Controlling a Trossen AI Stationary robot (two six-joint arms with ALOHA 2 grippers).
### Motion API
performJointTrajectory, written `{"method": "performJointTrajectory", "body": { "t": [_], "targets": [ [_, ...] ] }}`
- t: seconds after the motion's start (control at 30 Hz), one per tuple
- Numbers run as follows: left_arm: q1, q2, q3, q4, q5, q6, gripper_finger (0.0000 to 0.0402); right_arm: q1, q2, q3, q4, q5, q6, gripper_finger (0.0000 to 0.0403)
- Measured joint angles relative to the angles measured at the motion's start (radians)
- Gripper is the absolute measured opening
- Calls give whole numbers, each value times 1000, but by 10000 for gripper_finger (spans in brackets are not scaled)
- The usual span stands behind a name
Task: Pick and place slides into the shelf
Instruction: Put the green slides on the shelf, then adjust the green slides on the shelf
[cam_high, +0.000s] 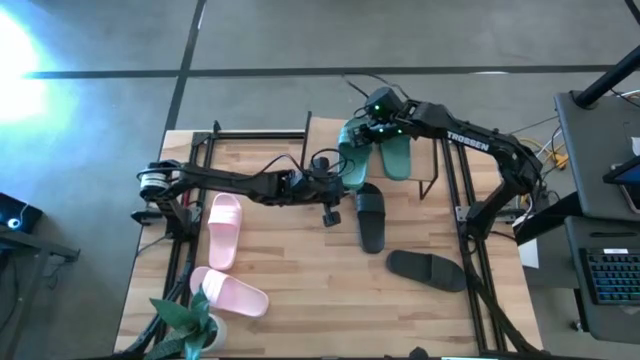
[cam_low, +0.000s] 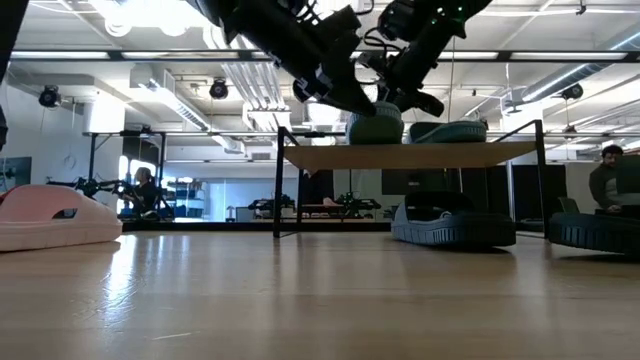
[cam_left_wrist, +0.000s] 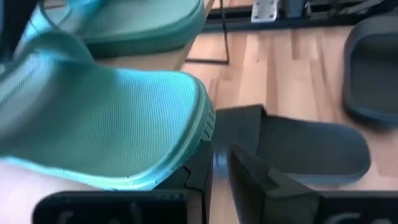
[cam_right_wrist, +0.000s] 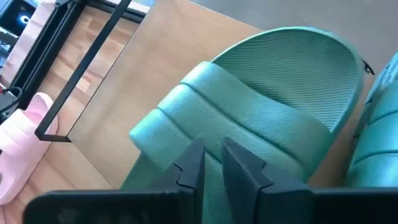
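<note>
Two teal slides lie on the shelf (cam_low: 400, 156) plank. The left teal slide (cam_high: 352, 160) sits slanted, one end jutting past the plank edge. The second teal slide (cam_high: 397, 157) lies beside it. My right gripper (cam_right_wrist: 212, 155) is over the left teal slide (cam_right_wrist: 267, 87), fingers nearly together at its strap. My left gripper (cam_left_wrist: 221, 171) is shut, level with the jutting end of that slide (cam_left_wrist: 106, 118). One black slide (cam_high: 370, 215) lies on the table under the shelf's near edge, another (cam_high: 425, 268) nearer the right. Two pink slides (cam_high: 222, 230) (cam_high: 235, 292) lie at the left. My right gripper comes from above, slanting down, onto the wide strap (cam_right_wrist: 186, 118) of the left teal slide. The fingers (cam_right_wrist: 193, 165) hide the strap's near edge, so the kind of hold does not show. The slide sits tilted on the shelf plank. My left gripper has one finger (cam_left_wrist: 199, 171) right under the sole rim (cam_left_wrist: 202, 124) of the slide's jutting end; I cannot tell whether it touches.
The shelf's thin black legs (cam_high: 438, 170) stand around the black slide (cam_low: 450, 225). A potted plant (cam_high: 190, 320) stands at the table's near left corner. Black frame rails (cam_high: 190, 230) run along both table sides. A person sits in the room beyond (cam_low: 605, 180).
</note>
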Motion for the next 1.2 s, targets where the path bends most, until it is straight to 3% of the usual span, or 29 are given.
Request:
{"method": "performJointTrajectory", "body": {
  "t": [0.23,0.33,0.57,0.73,0.93,1.2],
  "targets": [
    [31,0,-11,6,-1,-1,33,0,-44,82,-25,69,-32,86],
    [40,0,-11,47,36,-2,33,-1,-47,124,-122,92,-53,97],
    [45,0,-14,68,79,0,33,-14,-46,139,-431,343,-63,108],
    [38,-14,-15,-9,87,0,33,-32,-62,139,-551,513,-31,88],
    [37,-35,-32,-93,37,0,33,-80,-64,103,-594,421,-32,49],
    [62,-19,-36,46,25,0,33,-71,-63,-17,-531,365,-17,39]
  ]
}}
